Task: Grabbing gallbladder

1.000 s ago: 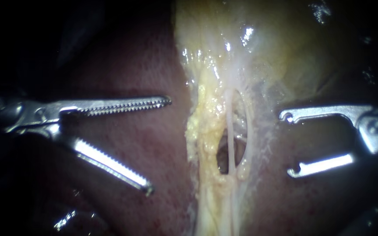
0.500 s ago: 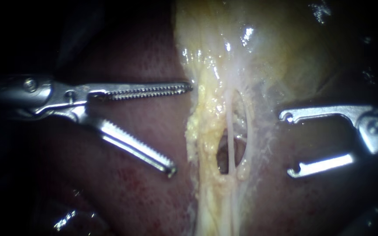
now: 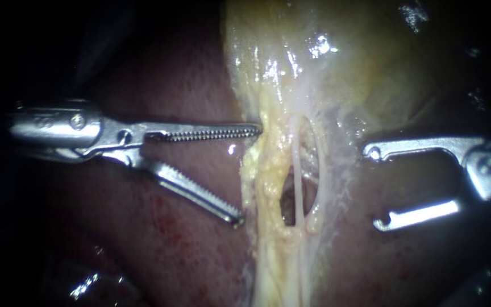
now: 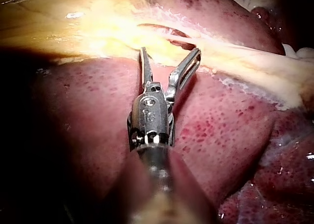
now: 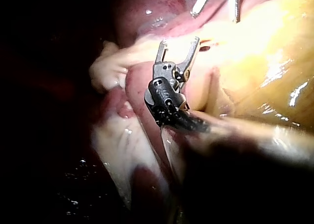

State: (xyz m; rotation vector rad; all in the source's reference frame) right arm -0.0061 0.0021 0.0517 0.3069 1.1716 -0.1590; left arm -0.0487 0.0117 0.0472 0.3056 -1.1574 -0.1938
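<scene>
Gallbladder (image 3: 342, 68) looks pale yellow, wet and shiny. Our left instrument (image 3: 249, 176) and right instrument (image 3: 375, 187) both have jaws spread wide, gripping nothing.

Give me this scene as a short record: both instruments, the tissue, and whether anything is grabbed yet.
left instrument: end effector open, tips at the edge of the yellow tissue
right instrument: end effector open, beside that tissue, over the liver
gallbladder: pale yellow, glistening
liver: dark red, on both sides
tube: thin pale strand across a hole in the tissue
grabbed: nothing yet
</scene>
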